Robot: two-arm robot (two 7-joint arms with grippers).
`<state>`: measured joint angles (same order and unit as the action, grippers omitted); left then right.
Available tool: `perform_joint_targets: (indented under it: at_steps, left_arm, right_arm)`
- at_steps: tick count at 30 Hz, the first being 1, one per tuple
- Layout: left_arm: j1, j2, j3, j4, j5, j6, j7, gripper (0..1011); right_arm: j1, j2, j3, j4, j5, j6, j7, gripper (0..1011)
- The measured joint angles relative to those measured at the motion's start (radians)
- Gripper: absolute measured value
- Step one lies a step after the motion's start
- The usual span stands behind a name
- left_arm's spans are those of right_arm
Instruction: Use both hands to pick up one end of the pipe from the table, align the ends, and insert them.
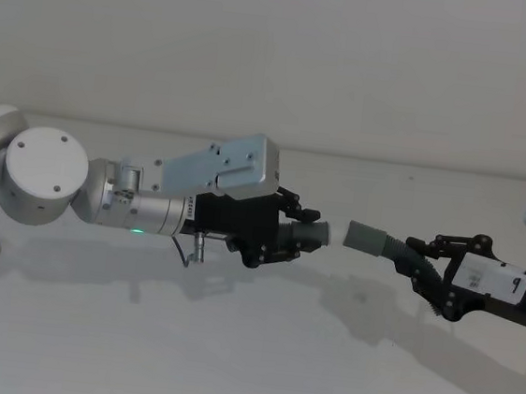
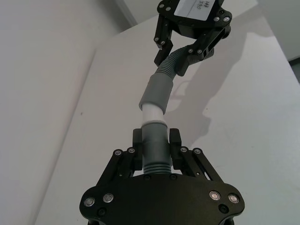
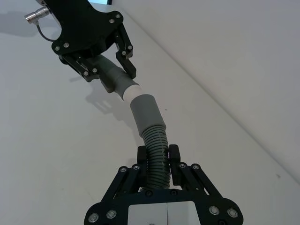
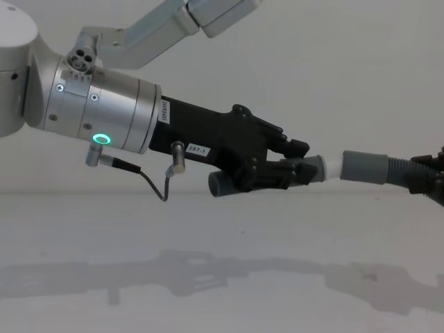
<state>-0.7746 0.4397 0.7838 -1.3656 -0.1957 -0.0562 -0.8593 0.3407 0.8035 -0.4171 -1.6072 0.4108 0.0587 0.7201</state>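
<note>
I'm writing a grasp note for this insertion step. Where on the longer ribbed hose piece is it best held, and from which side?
Probably on the ribbed section just behind the smooth cuff, coming from the rear, as the right gripper does now. That leaves the whole cuff free to slide over the white tip of the shorter piece in the left gripper, and the ribs likely resist slipping.

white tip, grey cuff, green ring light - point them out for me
white tip (image 2: 153,112), left wrist view, its bare side.
grey cuff (image 3: 144,111), right wrist view, mid sleeve.
green ring light (image 4: 102,139), chest view, on the ring.
</note>
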Motion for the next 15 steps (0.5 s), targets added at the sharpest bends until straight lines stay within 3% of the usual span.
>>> perform_joint_targets:
  at_steps: [15]
  left_arm:
    - [-0.013, 0.006, 0.016, -0.003, -0.009, 0.0, -0.014, 330]
  right_arm:
    - [0.005, 0.017, -0.008, -0.004, -0.001, -0.047, 0.02, 280]
